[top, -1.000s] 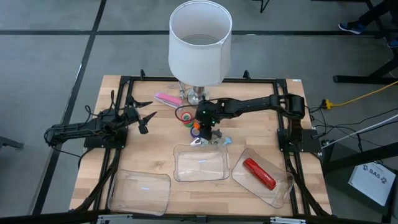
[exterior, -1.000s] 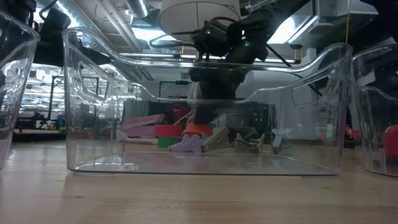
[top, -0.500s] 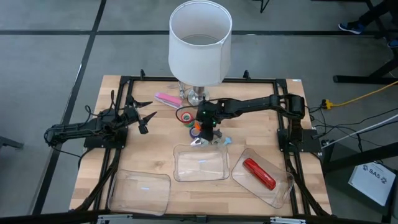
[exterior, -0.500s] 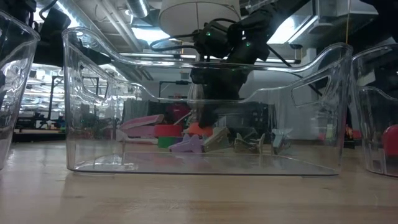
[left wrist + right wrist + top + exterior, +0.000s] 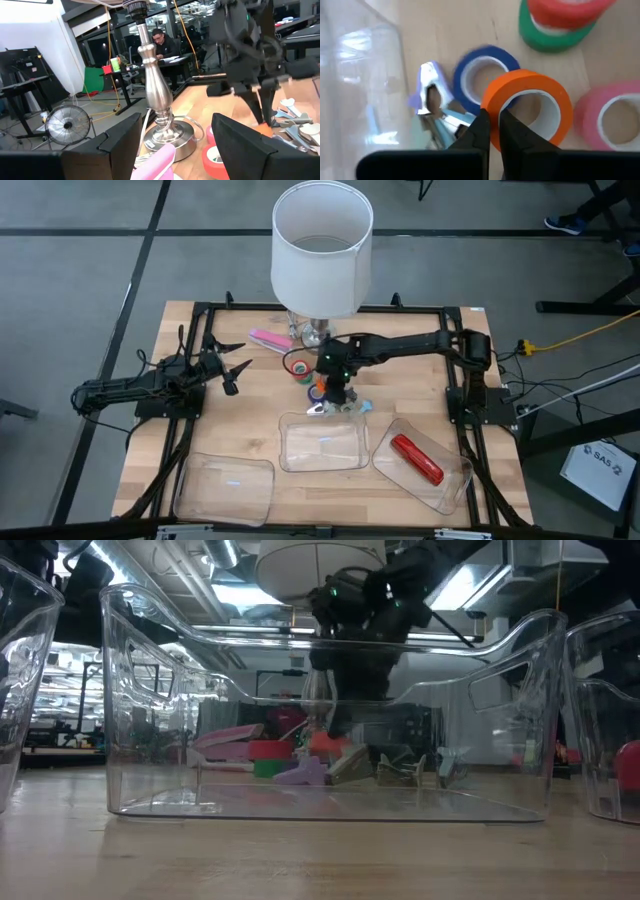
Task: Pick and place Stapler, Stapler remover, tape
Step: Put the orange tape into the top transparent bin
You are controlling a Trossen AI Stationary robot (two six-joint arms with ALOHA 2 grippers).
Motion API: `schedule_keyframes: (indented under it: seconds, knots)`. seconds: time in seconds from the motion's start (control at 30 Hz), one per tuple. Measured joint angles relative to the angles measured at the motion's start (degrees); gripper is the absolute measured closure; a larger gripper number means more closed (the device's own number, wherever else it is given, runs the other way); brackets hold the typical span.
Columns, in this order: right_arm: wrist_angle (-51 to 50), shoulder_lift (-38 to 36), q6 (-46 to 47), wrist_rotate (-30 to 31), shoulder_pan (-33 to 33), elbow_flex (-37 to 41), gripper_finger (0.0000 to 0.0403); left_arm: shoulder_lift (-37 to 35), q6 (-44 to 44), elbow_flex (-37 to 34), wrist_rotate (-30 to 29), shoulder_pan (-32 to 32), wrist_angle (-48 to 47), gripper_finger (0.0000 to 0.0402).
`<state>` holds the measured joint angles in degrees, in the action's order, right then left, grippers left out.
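Fingers of the right gripper (image 5: 492, 131) have just pinched onto the orange tape (image 5: 527, 107) wall — lifted, ready for a bin. Left gripper (image 5: 232, 370) waits at nine o'clock, spread wide.

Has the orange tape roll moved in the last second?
Yes. In the low view the orange tape roll, pinched by the right gripper, now sits higher against the purple staple remover than before, lifted slightly off the table.

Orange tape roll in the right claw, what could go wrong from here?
The right claw pinches only one thin wall of the orange tape roll, so it may swing or slip out. It hangs low over the blue tape roll and staple remover, and could nudge them.
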<state>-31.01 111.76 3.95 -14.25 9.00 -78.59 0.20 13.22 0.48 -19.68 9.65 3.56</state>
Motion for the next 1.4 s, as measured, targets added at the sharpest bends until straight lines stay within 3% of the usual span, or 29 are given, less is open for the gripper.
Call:
schedule_keyframes:
  seconds: [0.3,0.47,0.93,1.27,1.4]
  knots:
    - [-14.33,-0.49,-6.11,-0.01,-0.93,-12.67,0.0387,0.01,0.0,0.0,0.0,-0.01,-0.01,0.0162]
    - [-17.28,-3.8,-7.23,0.47,-3.41,-14.97,0.0387,-0.01,0.01,0.0,0.01,0.0,-0.01,0.0162]
    - [-21.16,-15.87,3.0,9.46,-13.61,-14.75,0.0381,0.0,-0.01,0.01,-0.04,0.0,0.01,0.0162]
    - [-24.79,-18.0,17.25,10.34,-22.68,-14.71,0.0385,-0.01,-0.01,0.0,-0.16,0.0,0.01,0.0162]
    - [-24.96,-18.15,22.97,13.8,-26.61,-14.66,0.0385,0.01,-0.01,-0.01,-0.17,0.0,0.01,0.0162]
